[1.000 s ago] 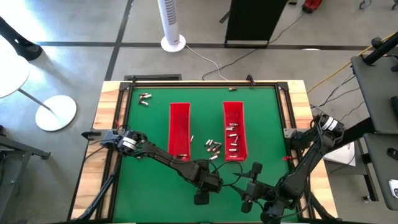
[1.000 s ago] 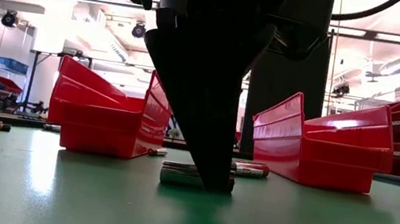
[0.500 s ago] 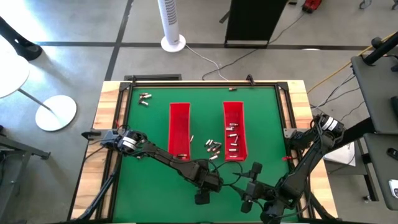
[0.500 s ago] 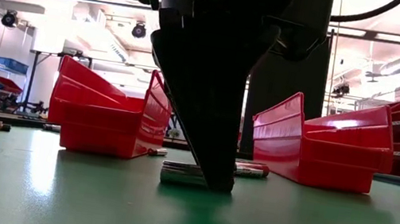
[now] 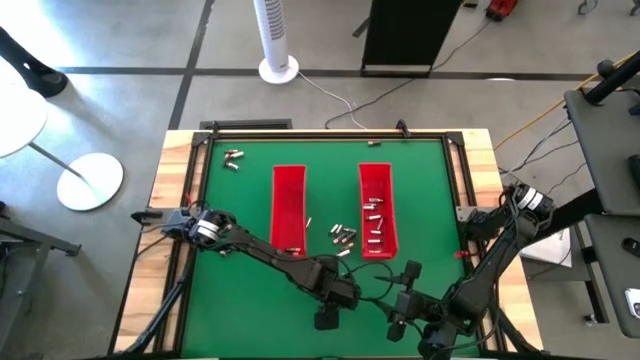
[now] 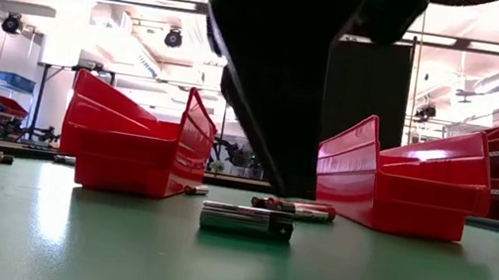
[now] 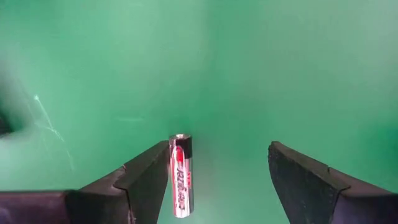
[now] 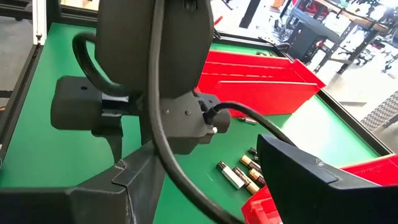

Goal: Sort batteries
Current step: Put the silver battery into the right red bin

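the left gripper (image 7: 217, 180) hangs over the near middle of the green mat (image 5: 240, 210), fingers spread wide, gripping nothing. one battery (image 7: 180, 175) lies on the mat just beside the inner face of one finger (image 7: 146, 177); contact cannot be confirmed. this battery is a small silvery cylinder with a red and black label band and a bright metal end cap. in the low view the same battery (image 6: 246, 221) lies flat on its side, silvery with a darker end, apart from the dark arm above it.

further batteries:
- a loose cluster (image 5: 343, 236) lies on the mat between the two red trays, silvery with some darker ends.
- several lie inside the right tray (image 5: 376, 205).
- a few lie near the near end of the left tray (image 5: 289, 205).
- a small group (image 5: 233, 156) lies near the far left corner of the mat.

the right gripper (image 5: 398, 322) waits at the near edge of the mat, right of the left gripper, fingers apart and empty.
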Available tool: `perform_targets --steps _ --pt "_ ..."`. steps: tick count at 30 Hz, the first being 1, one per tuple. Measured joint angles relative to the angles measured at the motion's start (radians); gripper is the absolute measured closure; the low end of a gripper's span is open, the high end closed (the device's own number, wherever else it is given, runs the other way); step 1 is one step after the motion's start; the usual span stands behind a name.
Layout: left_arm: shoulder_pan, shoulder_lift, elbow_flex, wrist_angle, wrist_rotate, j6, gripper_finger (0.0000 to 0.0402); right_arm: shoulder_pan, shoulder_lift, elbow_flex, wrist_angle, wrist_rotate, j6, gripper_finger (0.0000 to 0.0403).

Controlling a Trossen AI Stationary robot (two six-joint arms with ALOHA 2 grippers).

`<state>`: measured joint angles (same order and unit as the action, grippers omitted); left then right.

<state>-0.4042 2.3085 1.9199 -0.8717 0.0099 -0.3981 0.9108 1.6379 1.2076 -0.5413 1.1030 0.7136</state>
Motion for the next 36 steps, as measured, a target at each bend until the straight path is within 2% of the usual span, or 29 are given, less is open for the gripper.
perform_targets --steps 10,15,23,29,36 --pt "-0.024 -0.003 0.172 -0.204 0.016 0.112 0.0152 0.000 -0.001 -0.004 0.002 0.000 0.001 0.0166" --pt "-0.038 -0.048 0.157 -0.271 -0.037 0.132 0.0152 0.000 -0.001 -0.017 0.006 -0.003 0.031 0.0160" --pt "-0.067 -0.219 -0.007 -0.218 -0.139 0.079 0.0152 -0.001 0.000 -0.048 -0.004 -0.018 0.097 0.0167" --pt "-0.101 -0.419 -0.201 0.022 -0.179 0.078 0.0152 -0.044 -0.001 -0.075 0.083 -0.020 0.099 0.0171" --pt "-0.154 -0.693 -0.490 0.320 -0.258 0.050 0.0152 -0.148 -0.001 -0.175 0.356 -0.219 -0.031 0.0158"
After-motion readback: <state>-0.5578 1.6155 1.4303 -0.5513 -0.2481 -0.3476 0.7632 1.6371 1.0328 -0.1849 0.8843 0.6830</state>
